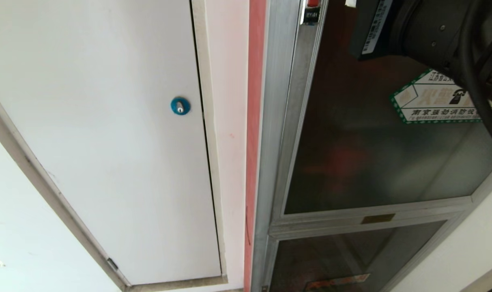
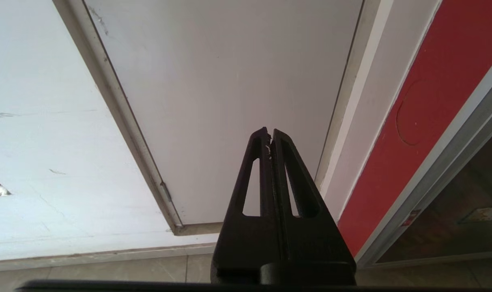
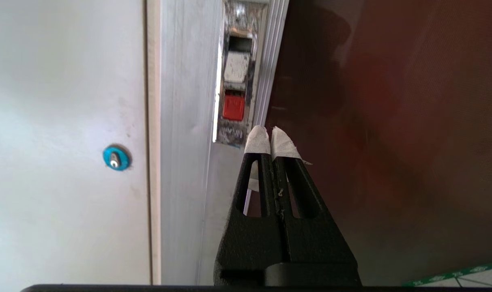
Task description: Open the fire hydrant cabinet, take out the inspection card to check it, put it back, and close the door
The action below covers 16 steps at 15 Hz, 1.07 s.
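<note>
Fingers of right gripper point(image 3: 269, 140) pressed together, holding nothing, white-taped tips just beside latch point(image 3: 233, 106) on door point(image 1: 375, 162) frame. Door shut on fire hydrant cabinet point(image 1: 266, 162). Left gripper point(image 2: 269, 140) fingers also together, parked near white panel door point(image 1: 108, 142). Inspection card not visible.

The wall point(image 1: 229, 81) carries 2 fixtures side by side: a white panel door point(image 1: 108, 142) and the fire hydrant cabinet point(image 1: 275, 121) (red flank, aluminium frame). The door point(image 1: 371, 162) of dark glass lies closed, straight ahead of the right gripper point(image 3: 270, 138). Its latch point(image 3: 234, 105) sits just beyond the tips, and the blue round lock point(image 3: 116, 158) is well off to that same side.
</note>
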{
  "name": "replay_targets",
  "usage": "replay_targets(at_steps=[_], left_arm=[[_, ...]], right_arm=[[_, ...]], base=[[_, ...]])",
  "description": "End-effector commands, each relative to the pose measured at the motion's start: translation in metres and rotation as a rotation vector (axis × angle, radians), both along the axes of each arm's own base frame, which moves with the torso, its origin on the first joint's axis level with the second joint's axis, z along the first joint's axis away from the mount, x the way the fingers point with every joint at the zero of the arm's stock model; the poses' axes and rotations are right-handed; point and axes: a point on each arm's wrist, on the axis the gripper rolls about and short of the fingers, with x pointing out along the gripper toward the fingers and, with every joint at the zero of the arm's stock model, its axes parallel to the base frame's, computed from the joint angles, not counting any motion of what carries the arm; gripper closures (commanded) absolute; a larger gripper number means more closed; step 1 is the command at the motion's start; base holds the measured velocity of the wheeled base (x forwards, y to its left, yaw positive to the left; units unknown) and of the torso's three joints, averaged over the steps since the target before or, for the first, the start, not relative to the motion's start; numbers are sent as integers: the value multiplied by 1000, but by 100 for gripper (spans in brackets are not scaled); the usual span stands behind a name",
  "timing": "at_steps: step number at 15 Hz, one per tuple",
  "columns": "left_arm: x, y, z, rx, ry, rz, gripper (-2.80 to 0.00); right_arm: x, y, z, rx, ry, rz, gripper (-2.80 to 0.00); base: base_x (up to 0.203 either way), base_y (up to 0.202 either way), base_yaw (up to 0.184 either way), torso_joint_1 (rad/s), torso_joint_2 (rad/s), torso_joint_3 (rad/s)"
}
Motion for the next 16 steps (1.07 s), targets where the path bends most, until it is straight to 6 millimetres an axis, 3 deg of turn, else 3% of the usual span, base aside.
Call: replay_targets(at_steps=[1,16], left_arm=[[0,0,0,0,1,0,0],[0,0,0,0,1,-1,0]], right_arm=[[-4,-3,5,12,-15,11,0],[10,26,-25,9,-13,-21,0]], base=[[0,0,0,0,0,0],[0,0,0,0,0,0]])
